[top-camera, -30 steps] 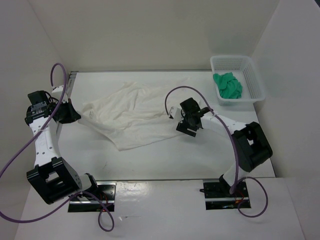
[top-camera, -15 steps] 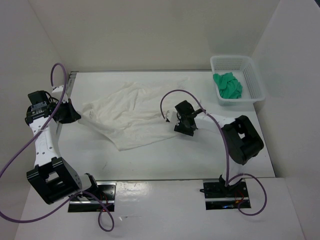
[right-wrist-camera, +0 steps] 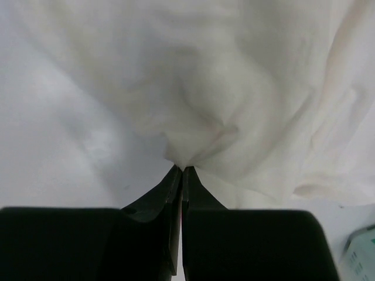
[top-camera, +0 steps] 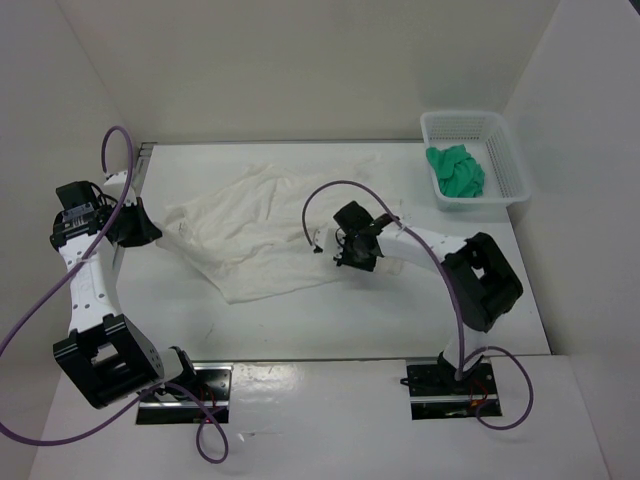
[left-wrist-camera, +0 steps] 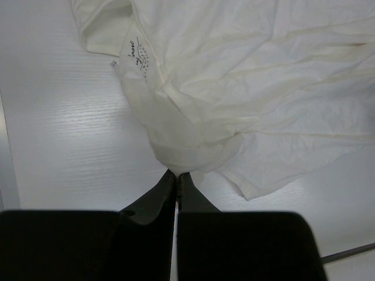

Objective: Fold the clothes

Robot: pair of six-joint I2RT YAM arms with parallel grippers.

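White walls enclose a white table (top-camera: 300,320) on which the clothes (top-camera: 265,225), one large plain white garment of thin, wrinkled fabric, are spread. The garment is stretched out between the two grippers and is partly overlapped on itself.

The left gripper (left-wrist-camera: 177,174) is closed, with its fingertips pressed together on a gathered fold at the garment's edge. Directly ahead of the fingertips the fabric is bunched into a rounded fold. Beyond that fold the cloth fans out ahead and to the right of the gripper. A small printed mark (left-wrist-camera: 136,55) is visible on the fabric ahead and slightly left of the fingertips. Bare table surface is seen to the left of the gripper.

The right gripper (right-wrist-camera: 181,170) is closed on the garment, and a pinch of fabric is drawn to a point between its fingertips. Creases radiate from that pinch across the cloth ahead of the gripper. Whether the pinched fabric is raised off the table cannot be told.

A white mesh basket (top-camera: 505,135) is located well apart from the right gripper, toward the far right corner of the table, and a green cloth (top-camera: 455,172) is contained in it. A purple cable (top-camera: 345,187) is arched over the right wrist.
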